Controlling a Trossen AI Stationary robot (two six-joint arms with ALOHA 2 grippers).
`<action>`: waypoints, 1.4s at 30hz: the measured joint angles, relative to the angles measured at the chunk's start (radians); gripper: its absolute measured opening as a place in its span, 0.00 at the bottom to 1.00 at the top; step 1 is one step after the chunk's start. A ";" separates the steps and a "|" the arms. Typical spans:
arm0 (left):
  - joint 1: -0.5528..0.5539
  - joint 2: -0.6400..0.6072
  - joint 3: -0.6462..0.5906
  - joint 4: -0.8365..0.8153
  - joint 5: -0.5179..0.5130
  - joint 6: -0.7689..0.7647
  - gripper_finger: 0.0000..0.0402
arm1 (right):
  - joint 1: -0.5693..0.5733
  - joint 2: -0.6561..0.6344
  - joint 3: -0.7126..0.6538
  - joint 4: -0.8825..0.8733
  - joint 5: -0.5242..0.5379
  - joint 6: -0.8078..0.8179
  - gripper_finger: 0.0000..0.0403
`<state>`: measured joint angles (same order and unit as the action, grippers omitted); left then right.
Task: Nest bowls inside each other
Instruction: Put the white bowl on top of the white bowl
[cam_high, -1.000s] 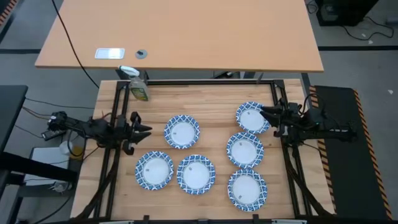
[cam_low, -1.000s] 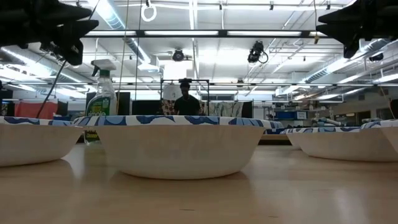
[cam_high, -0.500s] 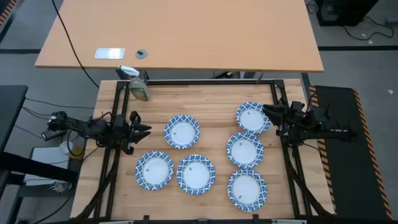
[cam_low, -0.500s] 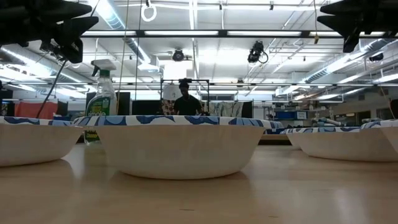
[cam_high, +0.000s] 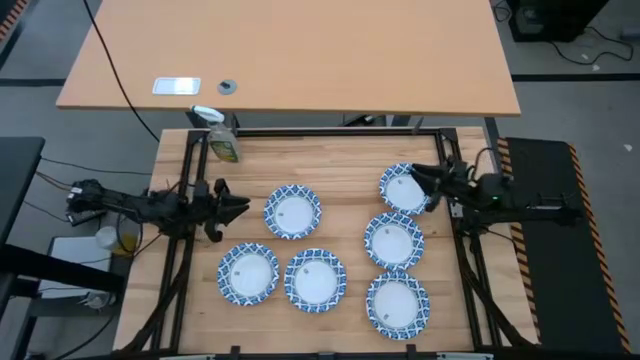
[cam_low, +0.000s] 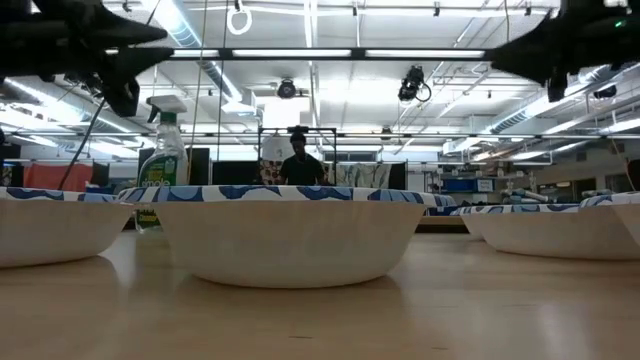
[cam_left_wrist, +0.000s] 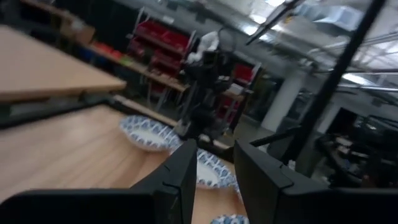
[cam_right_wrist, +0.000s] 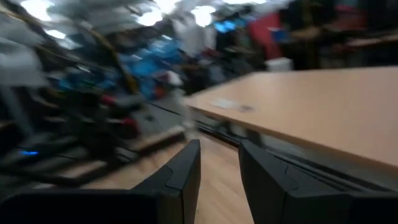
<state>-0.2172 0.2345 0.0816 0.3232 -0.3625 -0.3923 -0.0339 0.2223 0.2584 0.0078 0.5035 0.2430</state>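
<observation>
Wooden slats of the desk (cam_high: 340, 160) carried all six bowls, each lying separate, none nested yet. Nearest the camera sat three bowls (cam_high: 313, 280) in a row. We saw the left hand (cam_high: 236, 208) hovering with nothing in it, fingers set a little apart, just beside another bowl (cam_high: 293, 211), having pushed forward toward it since a second earlier. Our right hand (cam_high: 422, 176), fingers likewise slightly parted and empty, had swung over the rim of the far bowl (cam_high: 404, 190). Both arms, we judged, were closing in for first pickups. Beyond the left hand stood a spray bottle (cam_high: 222, 140); a person (cam_low: 298, 160) stood far behind.
</observation>
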 joint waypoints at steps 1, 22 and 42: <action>0.009 0.021 0.010 -0.009 -0.001 -0.021 0.27 | -0.017 0.029 0.000 0.000 0.001 0.008 0.29; 0.053 0.347 0.117 -0.078 -0.046 -0.113 0.32 | -0.415 0.778 0.394 -0.197 -0.581 -0.066 0.36; -0.004 0.387 0.117 -0.119 -0.151 0.190 0.32 | -0.546 1.265 0.741 -0.333 -0.568 -0.240 0.51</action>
<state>-0.2214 0.6220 0.1989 0.2043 -0.5136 -0.2022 -0.5801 1.4875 0.9999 -0.3256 -0.0642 0.0032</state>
